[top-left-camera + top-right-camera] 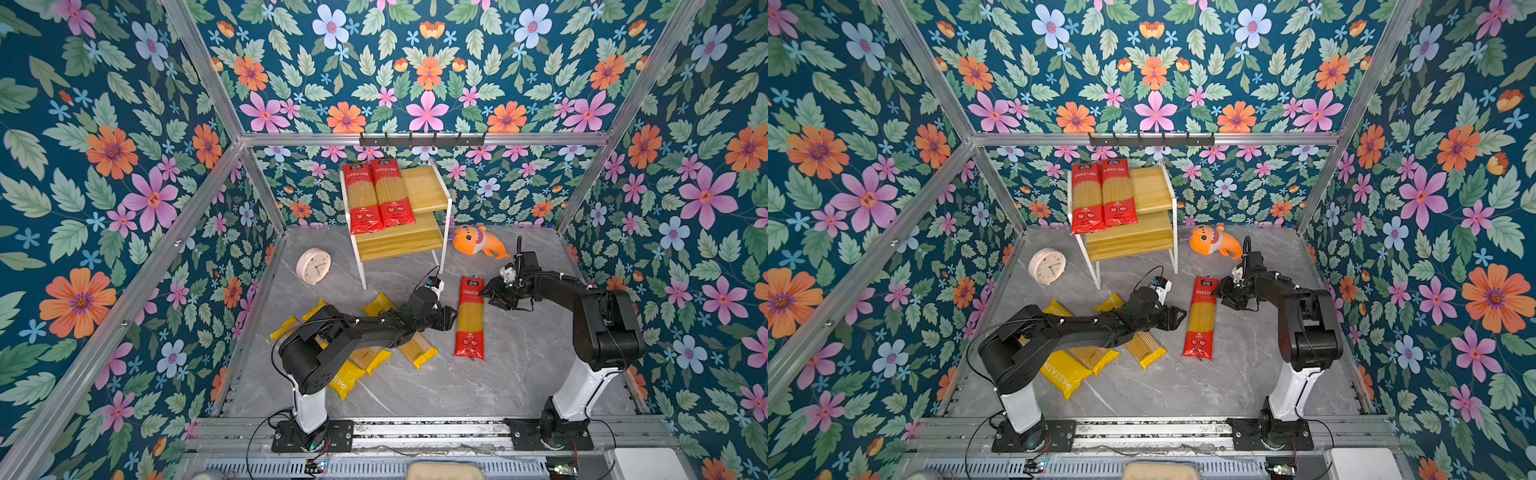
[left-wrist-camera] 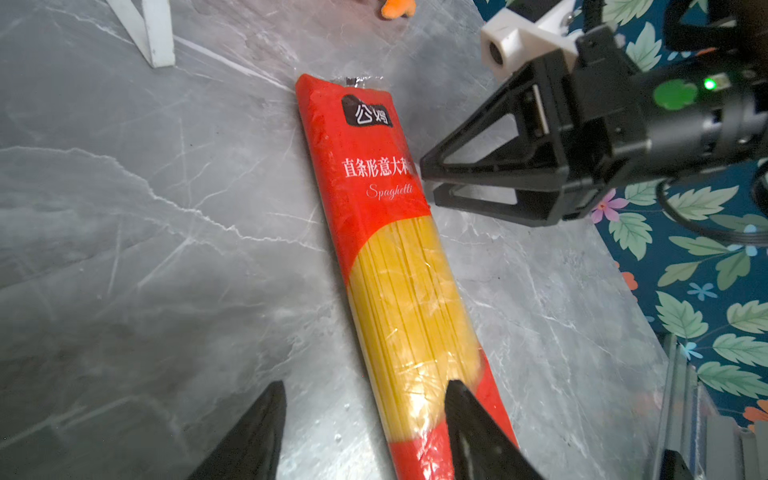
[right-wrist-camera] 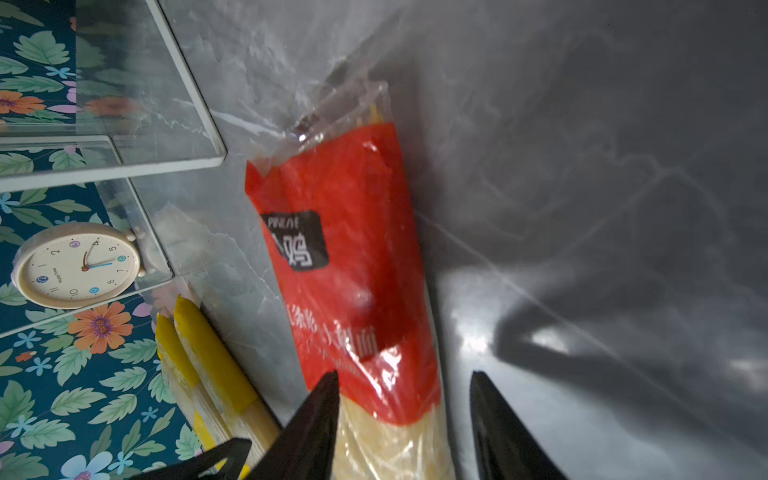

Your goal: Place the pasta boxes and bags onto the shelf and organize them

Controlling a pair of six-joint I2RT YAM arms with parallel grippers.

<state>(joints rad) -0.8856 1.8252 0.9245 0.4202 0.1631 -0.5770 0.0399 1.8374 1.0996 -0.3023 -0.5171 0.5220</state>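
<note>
A red pasta pack [image 1: 471,318] [image 1: 1200,320] lies flat on the grey table, its length running front to back. My left gripper [image 1: 454,318] [image 2: 365,384] is open at the pack's left edge, with one finger [image 2: 469,415] over the pack [image 2: 399,257]. My right gripper [image 1: 486,291] [image 3: 404,374] is open at the upper right edge, and the pack [image 3: 345,232] lies between its fingers. Two more red packs [image 1: 376,197] lie side by side on the left of the shelf's [image 1: 424,187] top board. Several yellow packs [image 1: 345,378] lie scattered under my left arm.
A cream clock [image 1: 313,266] stands left of the shelf's legs. An orange plush toy [image 1: 478,243] lies to the shelf's right. A black hook rail [image 1: 422,139] hangs on the back wall above. Flowered walls close in the table on three sides.
</note>
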